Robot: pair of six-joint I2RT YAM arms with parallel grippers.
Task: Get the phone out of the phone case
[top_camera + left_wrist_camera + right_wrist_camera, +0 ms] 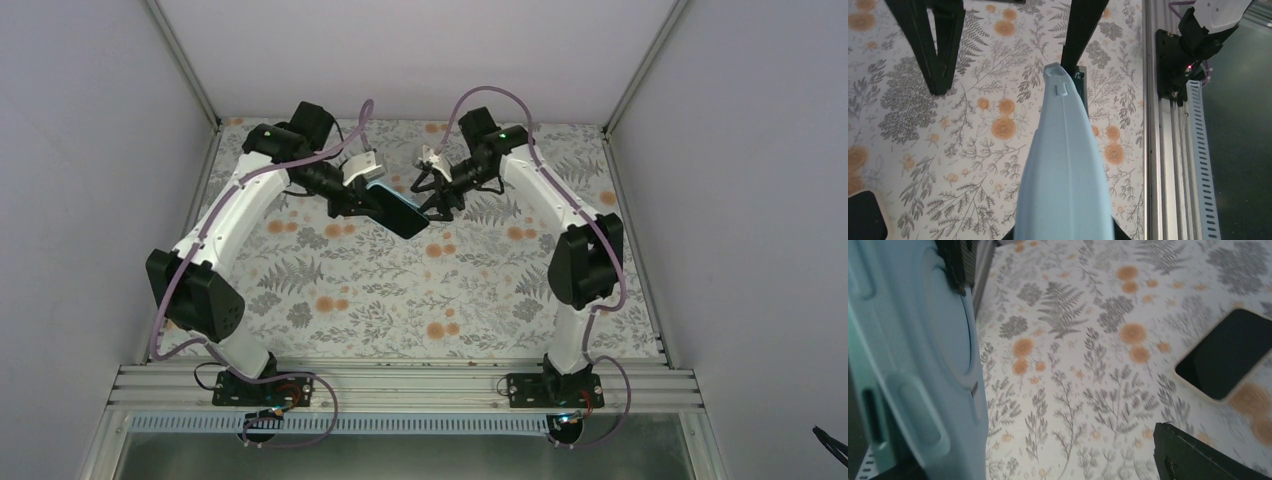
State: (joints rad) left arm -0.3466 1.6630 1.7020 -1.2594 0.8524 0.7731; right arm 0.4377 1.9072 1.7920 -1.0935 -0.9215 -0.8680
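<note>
The empty light blue case (392, 205) hangs tilted above the cloth at the back middle. My left gripper (362, 198) is shut on the case, which fills the left wrist view edge-on (1063, 165). A dark strip of the case's inside shows along its far end. My right gripper (437, 197) is open at the case's far end, one finger (1083, 25) against it, the other (940, 45) well apart. In the right wrist view the case (913, 365) is at the left and one finger (1198, 455) is at the lower right.
A floral cloth (420, 290) covers the table. The black phone with a cream rim (1228, 357) lies on the cloth below the grippers; it also shows in the left wrist view (863, 217). The aluminium rail (400, 385) runs along the near edge.
</note>
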